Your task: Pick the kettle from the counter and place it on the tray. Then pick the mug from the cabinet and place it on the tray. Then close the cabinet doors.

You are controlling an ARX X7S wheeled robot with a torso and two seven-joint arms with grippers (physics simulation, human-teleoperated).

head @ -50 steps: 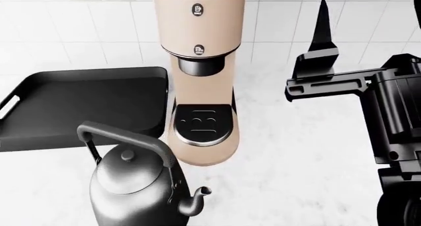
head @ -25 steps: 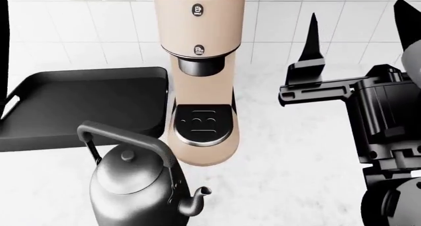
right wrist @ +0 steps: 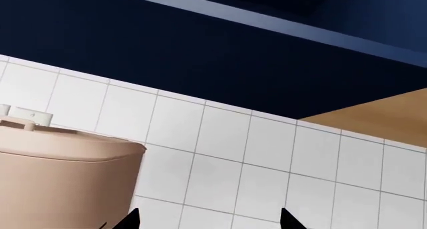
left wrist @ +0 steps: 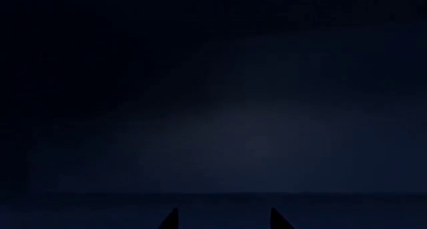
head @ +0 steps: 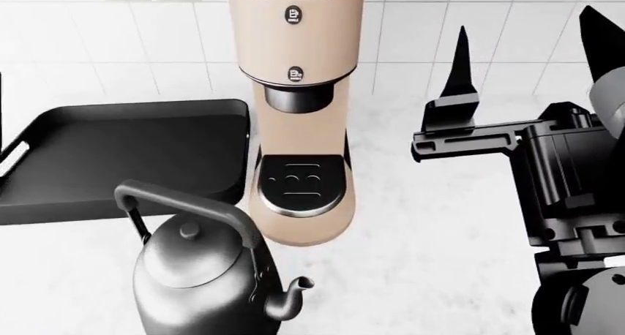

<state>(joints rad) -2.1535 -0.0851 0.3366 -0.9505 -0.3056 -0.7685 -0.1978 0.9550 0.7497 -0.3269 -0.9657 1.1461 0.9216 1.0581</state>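
The shiny grey kettle (head: 195, 276) stands upright on the white counter (head: 440, 240) at the near left, spout pointing right. Just behind it lies the dark tray (head: 127, 152), with nothing on it. My right gripper (head: 528, 53) is raised at the right, well away from the kettle. It is open, its fingers (head: 459, 64) pointing up with nothing between them. In the right wrist view the right gripper (right wrist: 210, 220) faces the tiled wall. In the left wrist view the left gripper (left wrist: 225, 220) is open before a dark blue surface. The mug is out of view.
A tall beige coffee machine (head: 298, 108) stands between the tray and my right arm, close to the kettle's right side; its top (right wrist: 67, 174) shows in the right wrist view. Above the white tiles (right wrist: 267, 159) hangs a dark blue cabinet (right wrist: 200, 54) beside a wooden panel (right wrist: 373, 119).
My right arm has shifted left, and its second finger has come into the head view at the top right. A dark shape at the left edge half a second ago has shrunk to a thin sliver. Kettle and tray are unmoved.
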